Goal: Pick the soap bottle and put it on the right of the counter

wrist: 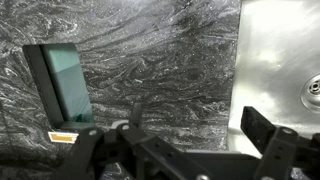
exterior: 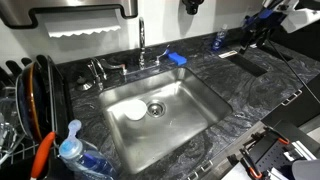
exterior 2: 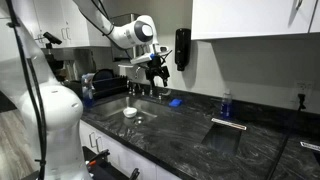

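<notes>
The soap bottle [exterior: 72, 150], clear with blue liquid and a pale cap, stands on the counter [exterior: 245, 100] at the near left corner of the sink. It also shows in an exterior view [exterior 2: 88, 87], beside the dish rack. My gripper [exterior 2: 159, 70] hangs high above the counter between the sink and the inset panel, far from the bottle. In an exterior view it shows at the upper right with part of the white arm. In the wrist view the gripper [wrist: 195, 135] is open and empty over the marbled counter [wrist: 160, 60]. The bottle is out of the wrist view.
A steel sink [exterior: 160, 105] with a faucet [exterior: 142, 45] lies mid-counter. A flat blue sponge [exterior: 176, 58] and a small dark-blue bottle [exterior: 218, 41] sit behind it. A dish rack [exterior: 25, 100] stands left. A rectangular inset panel [wrist: 65, 85] lies in the counter.
</notes>
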You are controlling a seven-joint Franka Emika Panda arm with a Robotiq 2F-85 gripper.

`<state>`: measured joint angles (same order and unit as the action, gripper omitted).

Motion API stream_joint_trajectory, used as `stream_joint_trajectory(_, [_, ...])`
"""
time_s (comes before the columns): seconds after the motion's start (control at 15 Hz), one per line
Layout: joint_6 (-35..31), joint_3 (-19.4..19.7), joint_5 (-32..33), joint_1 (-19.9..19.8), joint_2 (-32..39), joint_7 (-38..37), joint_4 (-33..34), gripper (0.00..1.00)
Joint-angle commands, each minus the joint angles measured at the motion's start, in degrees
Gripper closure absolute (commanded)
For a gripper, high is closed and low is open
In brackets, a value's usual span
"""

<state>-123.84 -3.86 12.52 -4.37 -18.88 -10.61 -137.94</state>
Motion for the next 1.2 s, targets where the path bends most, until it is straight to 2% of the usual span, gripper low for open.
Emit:
stream_joint_trajectory(0.0, [0.2,0.5,0.2,0.6,0.0,-0.1,0.1,0.0])
stream_joint_trajectory(0.6, [-1.9,-0.9,-16.3,12.7,-4.9,9.5,-1.2,0.0])
stream_joint_trajectory(1.13, [-12.6,-0.6,-32.8,24.4,-4.3,30.8,-5.5,0.0])
